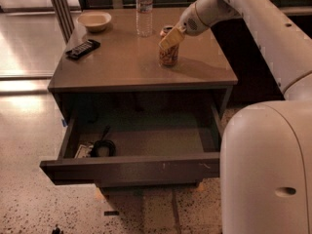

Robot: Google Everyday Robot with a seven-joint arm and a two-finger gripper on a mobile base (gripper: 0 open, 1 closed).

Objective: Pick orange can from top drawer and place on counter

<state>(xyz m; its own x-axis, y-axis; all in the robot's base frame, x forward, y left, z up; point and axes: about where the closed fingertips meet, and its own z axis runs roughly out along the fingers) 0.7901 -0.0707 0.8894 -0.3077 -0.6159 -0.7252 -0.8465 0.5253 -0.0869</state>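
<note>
The orange can [168, 56] stands upright on the counter [122, 62], right of its middle. My gripper [170, 37] reaches in from the upper right and is opening around the can's upper part. One pale finger [171, 38] lies across the can's front; the other is hidden behind it. The can's base rests on the counter. The top drawer [131, 169] below is pulled wide open, with its greyish floor showing.
A clear water bottle [144, 11] stands at the back of the counter. A pale bowl [94, 20] and a black remote [83, 48] lie at its left. A black coiled cable [102, 146] and a small packet lie in the drawer's left front corner. My white base [265, 169] fills the lower right.
</note>
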